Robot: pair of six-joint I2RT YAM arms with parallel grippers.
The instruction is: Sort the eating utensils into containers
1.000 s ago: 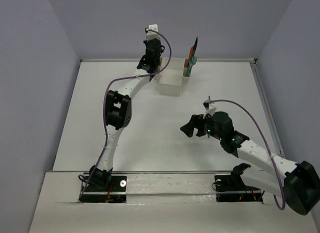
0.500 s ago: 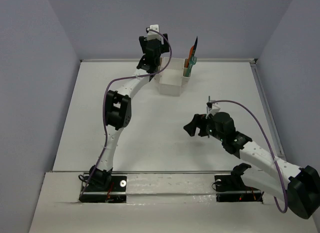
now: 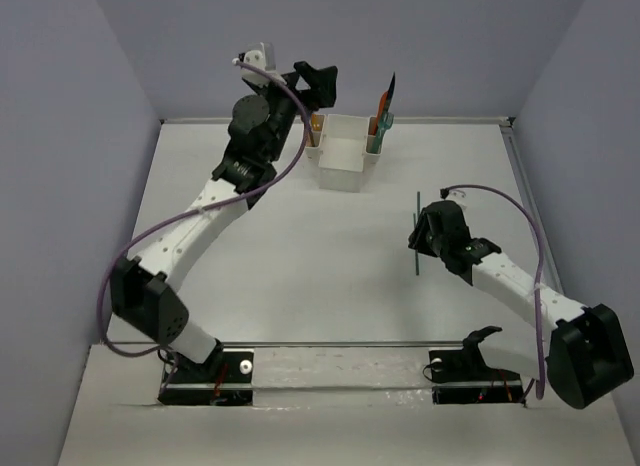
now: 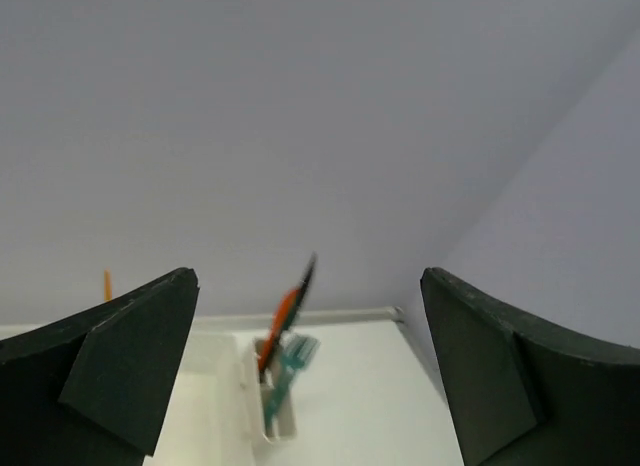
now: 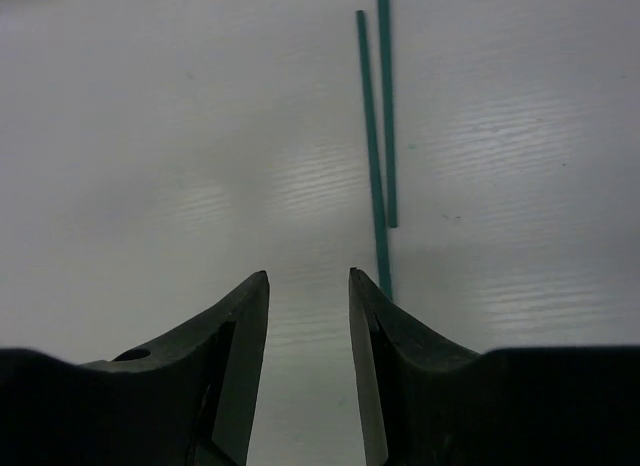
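Note:
The white caddy stands at the far middle of the table. Orange, dark and teal utensils stick up from its right narrow compartment, and in the left wrist view they show as an orange utensil and a teal fork. An orange piece shows in the left narrow compartment. My left gripper hangs high above the caddy's left side, open and empty. Two teal chopsticks lie on the table. My right gripper is low beside them, open only partway, nothing between its fingers.
Grey walls close in the table on the left, far and right sides. A raised rail runs along the right edge. The caddy's big middle bin shows only its white inside.
My left gripper opened, rose and swung away from the caddy's left compartment. My right arm moved right toward the teal chopsticks and its jaws narrowed.

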